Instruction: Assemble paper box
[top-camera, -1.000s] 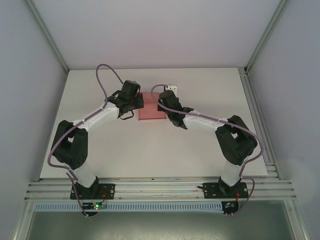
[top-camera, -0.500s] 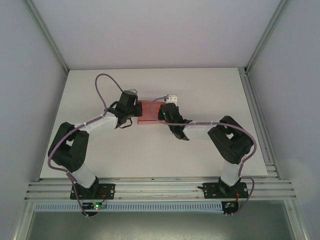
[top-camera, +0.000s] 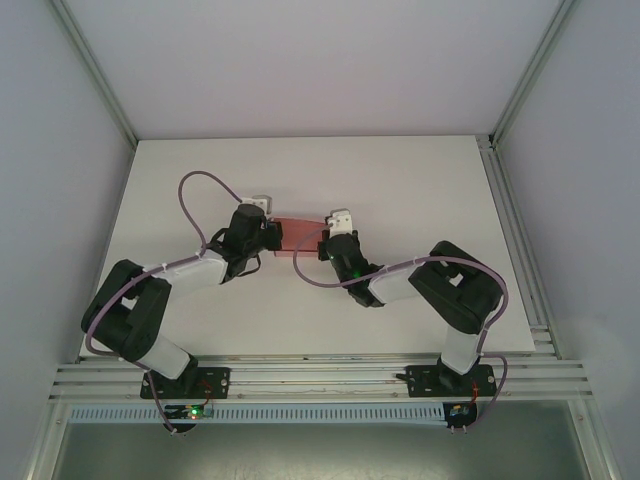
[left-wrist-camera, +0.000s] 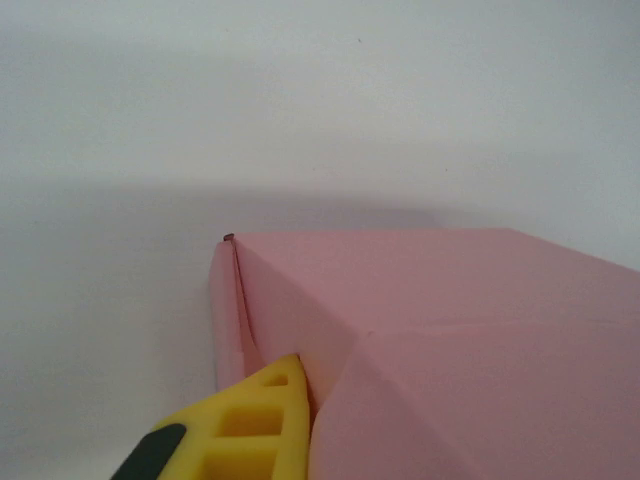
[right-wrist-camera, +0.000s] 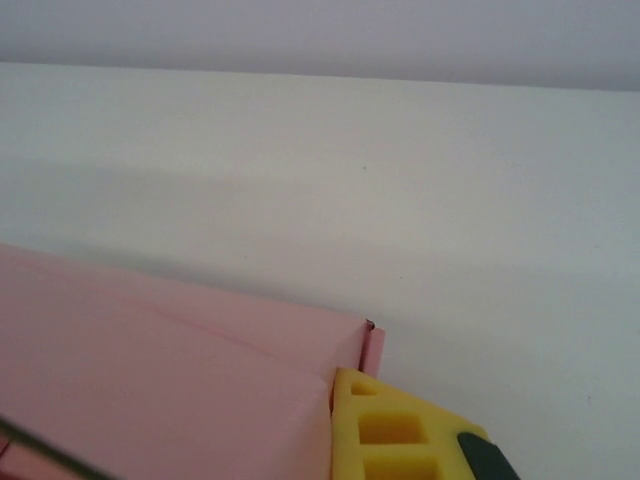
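The pink paper box (top-camera: 298, 236) is held between my two grippers over the middle of the white table (top-camera: 420, 180). My left gripper (top-camera: 264, 232) is at the box's left end. In the left wrist view one yellow finger (left-wrist-camera: 255, 425) presses against the outside of the end wall of the box (left-wrist-camera: 450, 330), and the card hides the other finger. My right gripper (top-camera: 333, 240) is at the box's right end. There one yellow finger (right-wrist-camera: 395, 430) lies against the folded end wall of the box (right-wrist-camera: 170, 370), and its partner is hidden behind the card.
Grey enclosure walls and an aluminium frame (top-camera: 510, 170) border the table. A metal rail (top-camera: 320, 375) runs along the near edge by the arm bases. Purple cables (top-camera: 195, 190) loop over both arms.
Both grippers have drawn back toward the near edge with the box between them. The box now sits closer to the arm bases and looks narrower from above.
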